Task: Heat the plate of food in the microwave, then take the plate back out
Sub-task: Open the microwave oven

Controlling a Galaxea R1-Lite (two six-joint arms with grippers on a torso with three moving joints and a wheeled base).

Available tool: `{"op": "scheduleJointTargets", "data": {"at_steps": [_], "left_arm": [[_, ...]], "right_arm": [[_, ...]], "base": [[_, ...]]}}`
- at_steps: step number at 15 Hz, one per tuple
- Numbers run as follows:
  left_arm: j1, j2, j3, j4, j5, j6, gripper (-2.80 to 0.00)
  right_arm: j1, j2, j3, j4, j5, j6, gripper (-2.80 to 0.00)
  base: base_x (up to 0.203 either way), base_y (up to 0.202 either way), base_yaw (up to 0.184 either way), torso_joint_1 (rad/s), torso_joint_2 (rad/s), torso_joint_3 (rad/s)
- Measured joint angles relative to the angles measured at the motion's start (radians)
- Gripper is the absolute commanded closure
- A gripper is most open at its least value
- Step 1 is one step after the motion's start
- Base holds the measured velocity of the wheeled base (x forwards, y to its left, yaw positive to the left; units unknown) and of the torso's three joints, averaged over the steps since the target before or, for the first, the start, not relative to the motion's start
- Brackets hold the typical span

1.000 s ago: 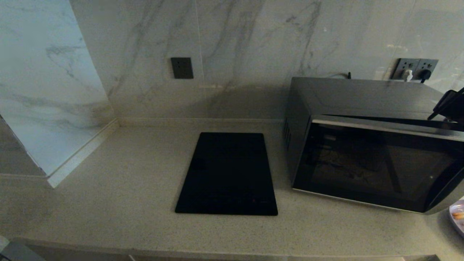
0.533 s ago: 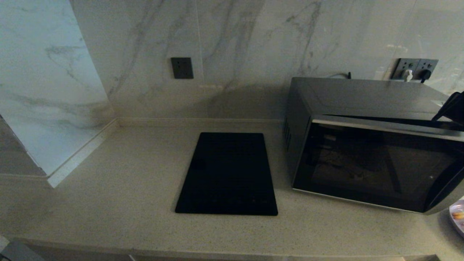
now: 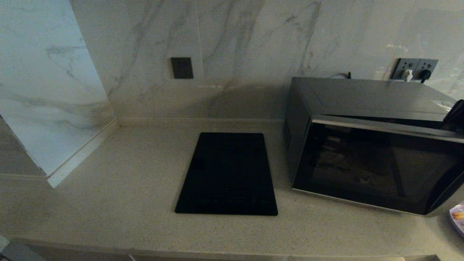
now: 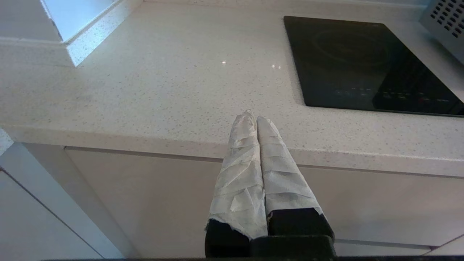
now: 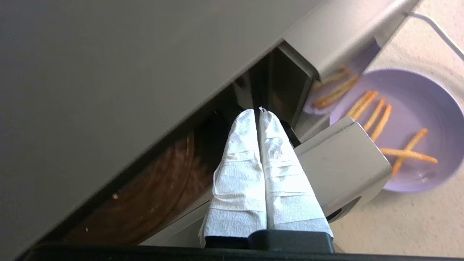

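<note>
Jaws of our right gripper (image 5: pixel 258 110) pressed together, tips in the gap behind the microwave (image 3: pixel 366 145) door's top edge. Left gripper (image 4: pixel 252 116) closed too — parked at the counter's front edge. Plate of food (image 5: pixel 406 130) beside the microwave — marble walls behind.

right gripper (image 3: pixel 455 117) lower, further right | microwave (image 3: pixel 369 145) door ajar wider
</note>
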Motion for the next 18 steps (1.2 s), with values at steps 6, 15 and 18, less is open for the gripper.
{"op": "scheduleJointTargets", "data": {"at_steps": [6,15,18], "left_arm": [[0.000,0.000,0.000,0.000,0.000,0.000,0.00],[0.000,0.000,0.000,0.000,0.000,0.000,0.00],[0.000,0.000,0.000,0.000,0.000,0.000,0.00]], "right_arm": [[0.003,-0.060,-0.003,0.074,0.002,0.001,0.00],[0.046,-0.143,-0.013,0.276,0.080,0.046,0.00],[0.049,-0.150,-0.037,0.322,0.101,0.046,0.00]], "base": [[0.000,0.000,0.000,0.000,0.00,0.000],[0.000,0.000,0.000,0.000,0.00,0.000],[0.000,0.000,0.000,0.000,0.00,0.000]]}}
